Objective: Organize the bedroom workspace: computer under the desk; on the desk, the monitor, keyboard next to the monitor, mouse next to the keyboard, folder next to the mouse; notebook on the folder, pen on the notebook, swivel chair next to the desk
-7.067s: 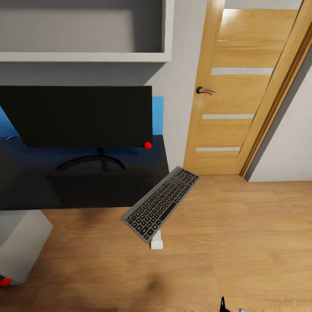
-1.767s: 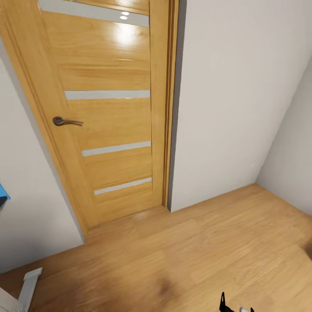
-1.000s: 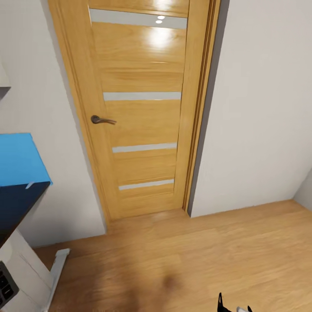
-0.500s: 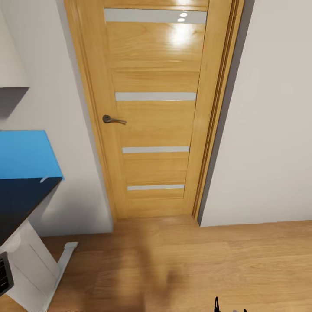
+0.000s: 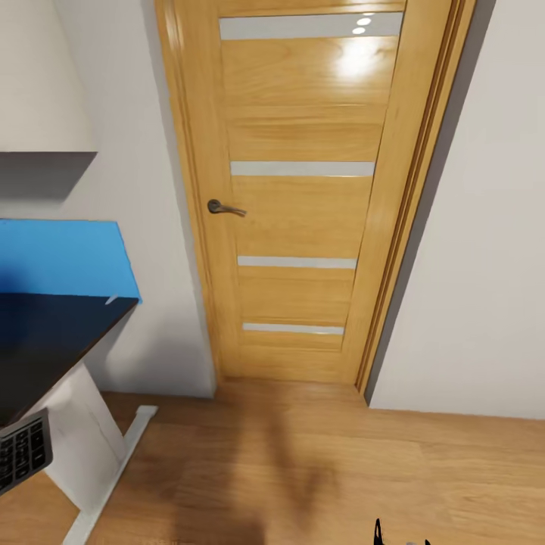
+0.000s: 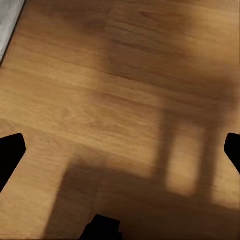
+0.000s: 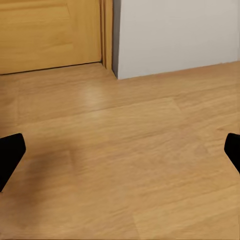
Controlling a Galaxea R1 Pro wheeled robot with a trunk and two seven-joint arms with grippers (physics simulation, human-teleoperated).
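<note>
Where the desk [image 5: 53,341] ends, keyboard [image 5: 23,453] corner jutting doorward; left fingers [image 6: 11,152] and right fingers [image 7: 10,150] spread, empty

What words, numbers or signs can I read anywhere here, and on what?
None can be read.
Keyboard: its keys bear pale marks, too small and blurred to read.
Door: plain wood with frosted strips and a handle, no lettering.
Blue panel, desk, wall and floor: no text.
</note>
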